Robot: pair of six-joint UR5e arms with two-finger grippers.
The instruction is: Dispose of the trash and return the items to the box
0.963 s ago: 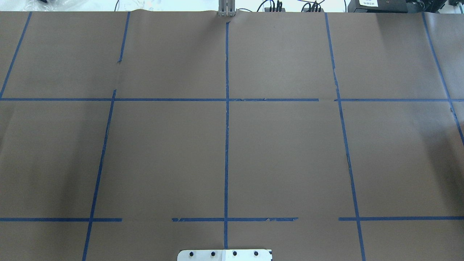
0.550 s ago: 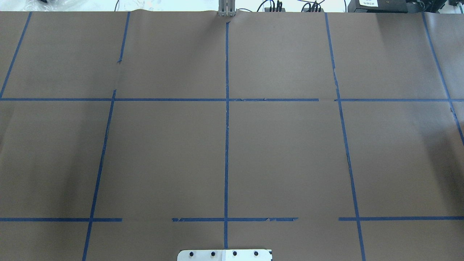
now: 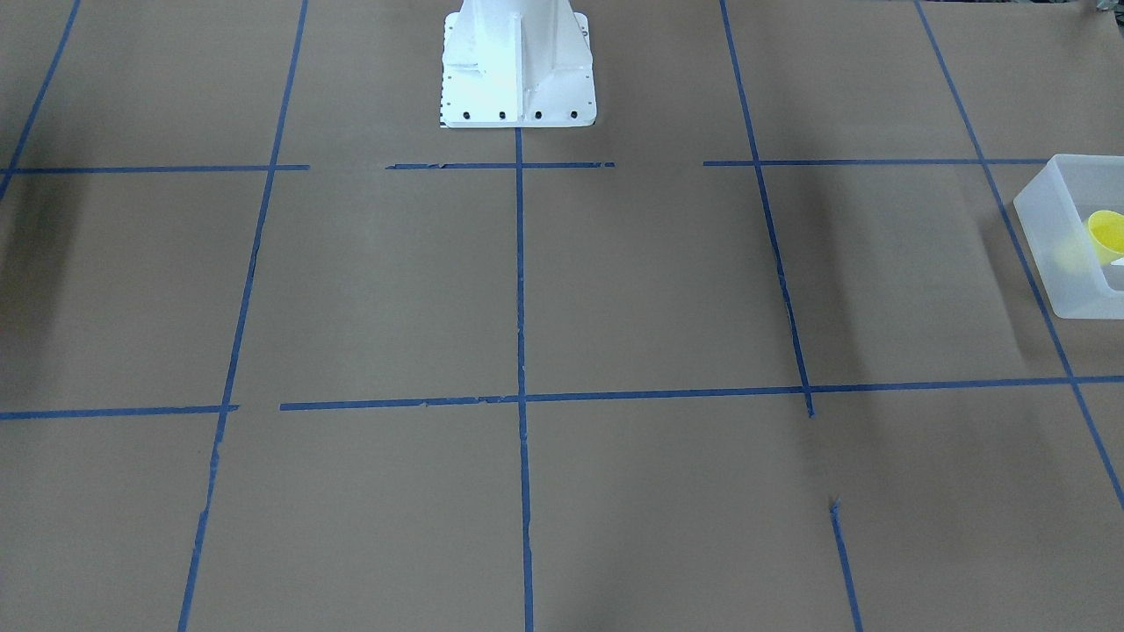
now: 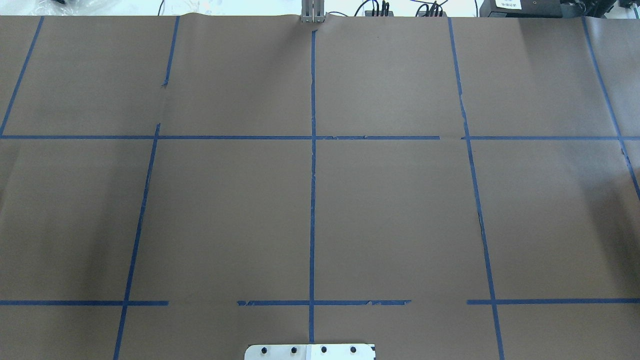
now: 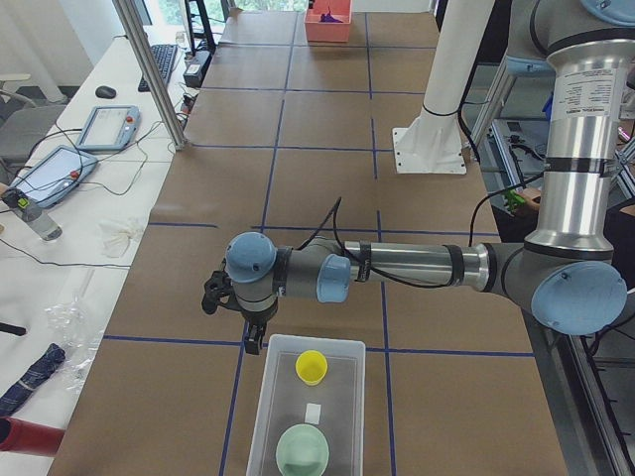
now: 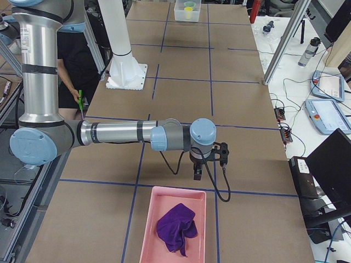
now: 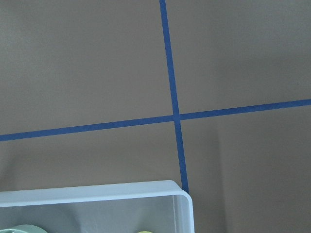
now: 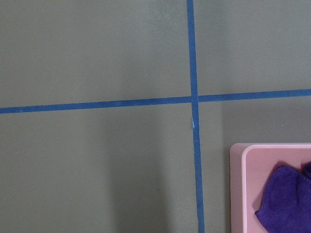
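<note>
Nearest in the exterior left view, the clear box (image 5: 260, 412) is holding a green bowl (image 5: 303, 449) and a yellow cup (image 5: 312, 367). The left gripper (image 5: 255, 340) is hanging just beside its 11 o'clock corner; jaw opening cannot be told. At the far end, the right gripper (image 6: 198, 174) is hovering at 12 o'clock of the pink tray (image 6: 170, 189), which is carrying a purple cloth (image 6: 175, 227); opening again unreadable.

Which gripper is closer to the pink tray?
Right. The right gripper hangs beside the pink tray; the left gripper is at the opposite end, beside the clear bin.
</note>
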